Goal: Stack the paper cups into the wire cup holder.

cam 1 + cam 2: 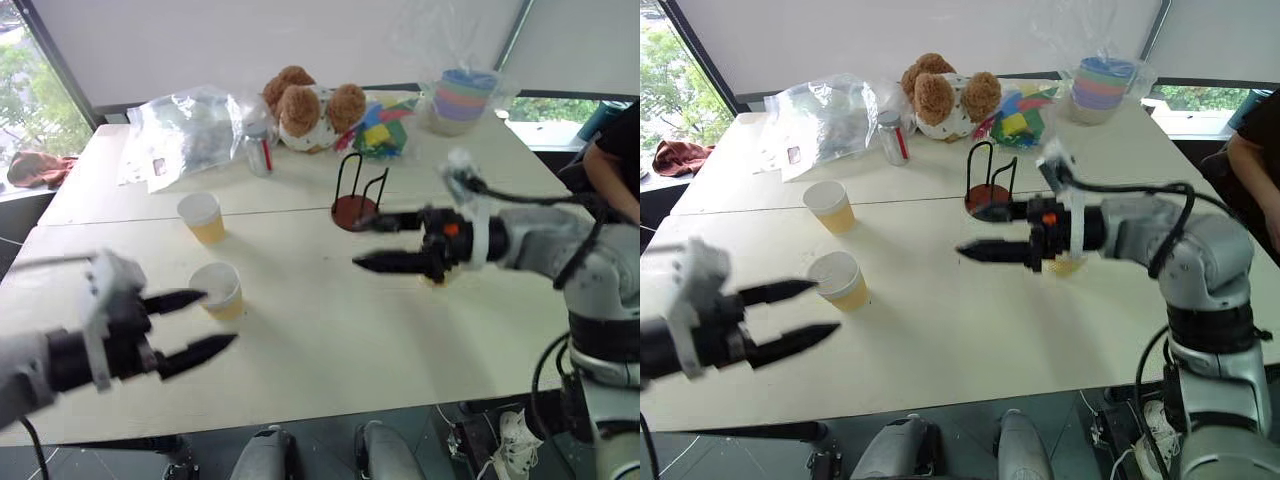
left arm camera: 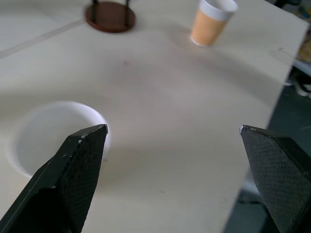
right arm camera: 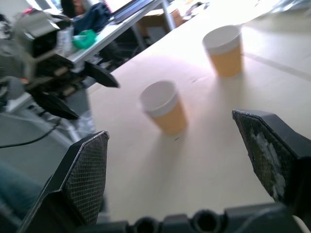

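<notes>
Altogether three paper cups (image 1: 216,290) stand on the desk (image 1: 330,340), plus one wire cup holder (image 1: 357,195); left gripper (image 1: 208,322) and right gripper (image 1: 366,243) gape empty; no writing legible.

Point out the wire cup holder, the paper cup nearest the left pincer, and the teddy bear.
wire cup holder (image 1: 353,211), left eye view, red-brown disc base.
paper cup (image 1: 218,291), left eye view, rim and upper wall.
teddy bear (image 1: 302,110), left eye view, brown head.

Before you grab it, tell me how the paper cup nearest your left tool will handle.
The cup looks empty and thin-walled, so it is probably very light and would crush under a hard squeeze. Standing upright on its narrower base, it would likely tip or slide if nudged.
</notes>
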Controlling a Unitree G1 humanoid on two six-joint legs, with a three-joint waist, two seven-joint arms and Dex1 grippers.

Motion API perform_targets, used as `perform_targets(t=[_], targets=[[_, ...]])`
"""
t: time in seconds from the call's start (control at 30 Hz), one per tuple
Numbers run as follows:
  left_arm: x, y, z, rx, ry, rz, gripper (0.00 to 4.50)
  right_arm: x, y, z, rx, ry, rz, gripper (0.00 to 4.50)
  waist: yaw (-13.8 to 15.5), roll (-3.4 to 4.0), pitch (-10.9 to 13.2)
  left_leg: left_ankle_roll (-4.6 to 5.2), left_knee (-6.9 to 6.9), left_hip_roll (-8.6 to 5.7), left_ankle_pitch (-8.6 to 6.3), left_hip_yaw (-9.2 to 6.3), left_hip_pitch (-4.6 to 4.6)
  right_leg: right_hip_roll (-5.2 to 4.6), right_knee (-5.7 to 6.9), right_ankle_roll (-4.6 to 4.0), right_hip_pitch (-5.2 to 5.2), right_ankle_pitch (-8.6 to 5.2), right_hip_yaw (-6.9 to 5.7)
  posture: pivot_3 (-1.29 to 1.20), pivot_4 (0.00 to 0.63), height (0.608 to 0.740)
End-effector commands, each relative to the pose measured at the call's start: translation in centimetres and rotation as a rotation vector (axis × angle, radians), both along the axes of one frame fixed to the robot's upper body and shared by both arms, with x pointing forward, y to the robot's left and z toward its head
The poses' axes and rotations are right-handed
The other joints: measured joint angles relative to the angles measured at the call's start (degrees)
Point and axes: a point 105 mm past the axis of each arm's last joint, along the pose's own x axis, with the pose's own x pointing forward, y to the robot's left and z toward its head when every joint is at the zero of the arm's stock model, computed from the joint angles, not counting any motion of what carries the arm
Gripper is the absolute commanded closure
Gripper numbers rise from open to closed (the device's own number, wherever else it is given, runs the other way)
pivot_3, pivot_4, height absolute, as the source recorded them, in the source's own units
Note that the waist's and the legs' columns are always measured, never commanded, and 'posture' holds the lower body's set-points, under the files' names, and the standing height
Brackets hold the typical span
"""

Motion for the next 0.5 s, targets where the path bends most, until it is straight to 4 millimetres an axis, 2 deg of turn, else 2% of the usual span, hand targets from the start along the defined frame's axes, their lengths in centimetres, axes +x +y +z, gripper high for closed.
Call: perform_targets(t=[0.03, 0.13, 0.23, 0.33, 0.5], targets=[[0.8, 1.8, 2.7, 0.014, -0.074, 0.037, 0.00, 3.8, -0.1, 0.4, -0.017, -0.003, -0.210, 0.06, -0.2, 0.00, 0.0, 0.00, 0.00, -0.01, 0.00, 0.04, 0.00, 0.00, 0.02, 0.01, -0.01, 0.00, 0.00, 0.00, 0.150, 0.740], [1.1, 2.6, 4.0, 0.023, -0.105, 0.041, 0.00, 6.3, 0.2, 0.3, -0.009, 0.053, -0.344, 0.06, -0.3, 0.01, 0.0, -0.01, -0.01, -0.01, 0.01, 0.16, -0.05, 0.02, 0.03, 0.15, -0.10, 0.08, 0.07, 0.00, 0.150, 0.740], [1.4, 3.5, 4.9, 0.046, -0.132, 0.053, 0.00, 8.1, 0.4, -0.7, -0.040, 0.072, -0.422, 0.06, -0.3, 0.02, 0.0, -0.17, -0.04, 0.00, 0.10, 0.18, -0.12, 0.03, 0.04, 0.20, -0.21, 0.11, 0.07, 0.00, 0.150, 0.740], [1.5, 3.7, 5.0, 0.054, -0.145, 0.053, 0.00, 9.1, 0.2, -1.4, -0.072, 0.071, -0.464, 0.06, -0.1, 0.02, 0.0, -0.29, -0.07, 0.00, 0.17, 0.17, -0.18, 0.05, 0.03, 0.22, -0.24, 0.11, 0.04, 0.00, 0.150, 0.740], [1.6, 2.9, 5.0, 0.046, -0.165, 0.039, 0.00, 10.5, -0.5, -2.2, -0.125, 0.060, -0.528, 0.06, -0.3, 0.02, 0.0, -0.29, -0.05, -0.03, 0.17, 0.19, -0.28, 0.00, 0.03, 0.24, -0.25, 0.13, 0.06, 0.00, 0.150, 0.740]])
